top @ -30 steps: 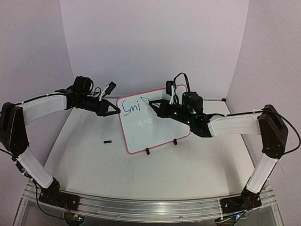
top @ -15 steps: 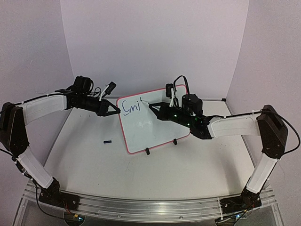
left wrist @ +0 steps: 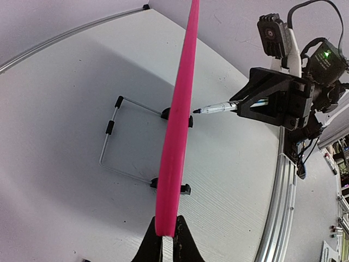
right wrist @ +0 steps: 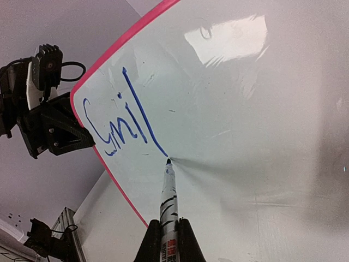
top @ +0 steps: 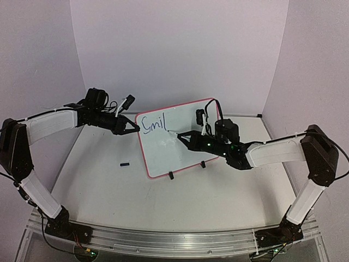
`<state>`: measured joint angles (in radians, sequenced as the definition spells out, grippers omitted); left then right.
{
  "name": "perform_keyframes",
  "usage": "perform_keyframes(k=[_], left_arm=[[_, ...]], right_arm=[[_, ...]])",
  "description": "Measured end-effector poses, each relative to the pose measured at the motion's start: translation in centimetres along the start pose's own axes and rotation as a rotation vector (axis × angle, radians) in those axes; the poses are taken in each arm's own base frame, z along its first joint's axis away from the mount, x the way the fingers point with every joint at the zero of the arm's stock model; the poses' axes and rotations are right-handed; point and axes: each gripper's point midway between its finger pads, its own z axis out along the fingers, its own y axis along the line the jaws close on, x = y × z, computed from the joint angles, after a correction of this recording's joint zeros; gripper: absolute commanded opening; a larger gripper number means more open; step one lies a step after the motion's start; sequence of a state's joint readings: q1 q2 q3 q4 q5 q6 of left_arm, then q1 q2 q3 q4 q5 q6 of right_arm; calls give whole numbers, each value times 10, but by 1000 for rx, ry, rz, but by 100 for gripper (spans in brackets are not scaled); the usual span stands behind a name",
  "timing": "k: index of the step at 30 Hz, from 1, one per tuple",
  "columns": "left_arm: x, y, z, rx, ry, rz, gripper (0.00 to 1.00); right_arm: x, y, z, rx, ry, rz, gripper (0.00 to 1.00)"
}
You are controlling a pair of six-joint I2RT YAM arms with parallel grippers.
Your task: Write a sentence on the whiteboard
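The whiteboard (top: 170, 158), white with a red-pink frame, stands tilted on two black clip feet (top: 170, 175) at the table's middle. My left gripper (top: 133, 130) is shut on its left edge, which shows as a pink strip (left wrist: 182, 109) running up from my left gripper (left wrist: 166, 240). My right gripper (top: 188, 137) is shut on a marker (right wrist: 169, 202), whose tip touches the board face (right wrist: 245, 109) at the foot of a long blue stroke. The sentence (right wrist: 117, 128) reads "Smil" in blue near the board's top left corner (top: 152, 125).
A small dark cap-like piece (top: 125, 164) lies on the table left of the board. A wire stand (left wrist: 117, 142) props the board from behind. White walls close in the back and sides, and a metal rail (top: 163, 240) runs along the near edge.
The right gripper has drawn the marker down and to the right across the board, adding a long "l" stroke after "Smi". The left gripper and the board have stayed put.
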<state>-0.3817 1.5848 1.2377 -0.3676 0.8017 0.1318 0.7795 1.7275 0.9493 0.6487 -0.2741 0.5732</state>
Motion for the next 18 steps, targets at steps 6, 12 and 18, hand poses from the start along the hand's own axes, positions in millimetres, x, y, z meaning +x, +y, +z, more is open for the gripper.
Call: perform_keyframes(k=[6,12,18], left_arm=[[0,-1,0,1,1,1,0],[0,-1,1,2,1,3,0],[-1,-2,1,3,1,7,0]], right_arm=[[-16,14,-13,-27,-37,-5,0],[-22,19,-13,-36,-50,-14,0],[-30,22,-4,-43,-65,-27,0]])
